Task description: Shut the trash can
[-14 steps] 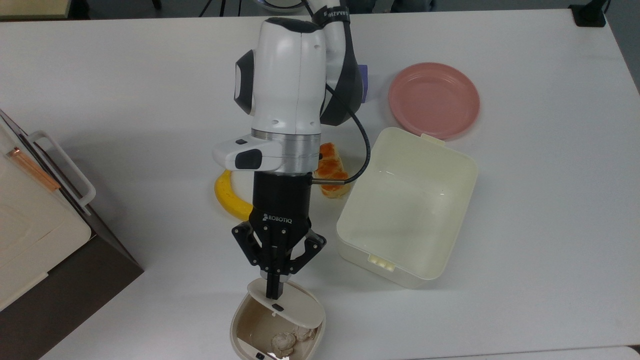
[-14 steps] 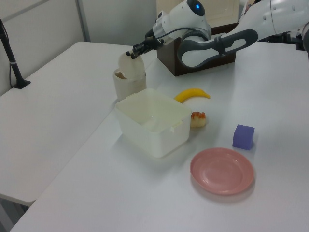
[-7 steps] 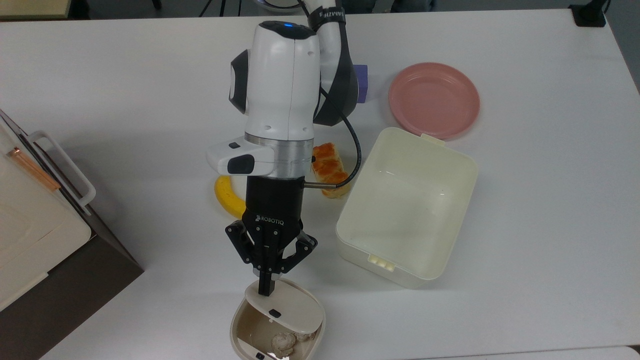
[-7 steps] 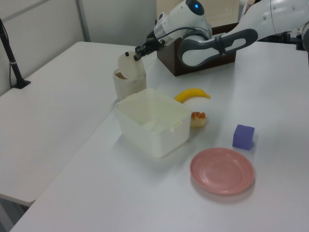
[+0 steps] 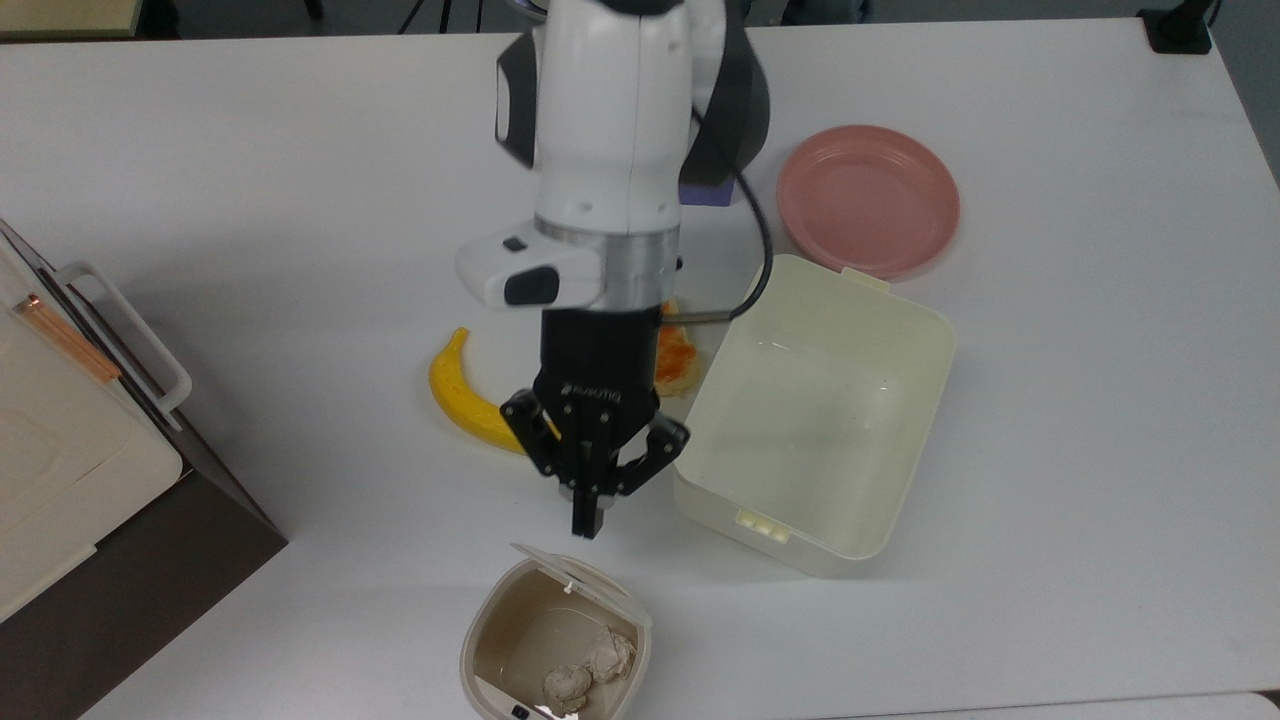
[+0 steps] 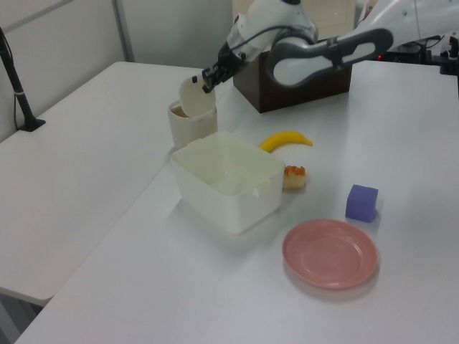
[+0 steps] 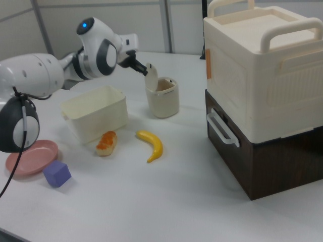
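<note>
Just beyond my gripper [image 5: 589,527], the trash can [image 5: 556,645] is sitting open, its lid [image 5: 578,567] standing almost upright near my fingertips. I am holding my 2 fingers pressed together with nothing between them. Behind my gripper, a banana [image 5: 468,400] is lying on the table [image 5: 250,200], and a cream tub [image 5: 815,410] is standing beside it.

A big white table [image 5: 250,200] holds everything. Beside the cream tub [image 5: 815,420] lie a banana [image 5: 465,400], a bread piece [image 5: 675,365], a pink plate [image 5: 868,200], a purple block [image 6: 361,203] and the trash can [image 5: 555,650].
</note>
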Robot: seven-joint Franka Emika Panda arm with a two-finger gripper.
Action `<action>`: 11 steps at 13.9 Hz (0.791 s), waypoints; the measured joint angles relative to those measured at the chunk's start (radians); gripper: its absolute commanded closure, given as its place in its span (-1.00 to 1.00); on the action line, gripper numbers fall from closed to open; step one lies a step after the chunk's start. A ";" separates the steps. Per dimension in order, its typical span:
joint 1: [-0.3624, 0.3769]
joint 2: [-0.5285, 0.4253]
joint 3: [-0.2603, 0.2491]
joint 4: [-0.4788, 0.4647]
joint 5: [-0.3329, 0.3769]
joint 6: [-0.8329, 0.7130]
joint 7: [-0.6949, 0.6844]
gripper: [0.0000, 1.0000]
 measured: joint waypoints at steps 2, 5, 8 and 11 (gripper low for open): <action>0.000 -0.057 0.017 -0.035 0.006 -0.026 -0.006 0.64; 0.000 -0.117 0.025 -0.092 0.046 -0.102 -0.066 0.30; 0.000 -0.164 0.026 -0.102 0.177 -0.305 -0.263 -0.36; -0.001 -0.255 0.026 -0.107 0.214 -0.589 -0.395 -1.00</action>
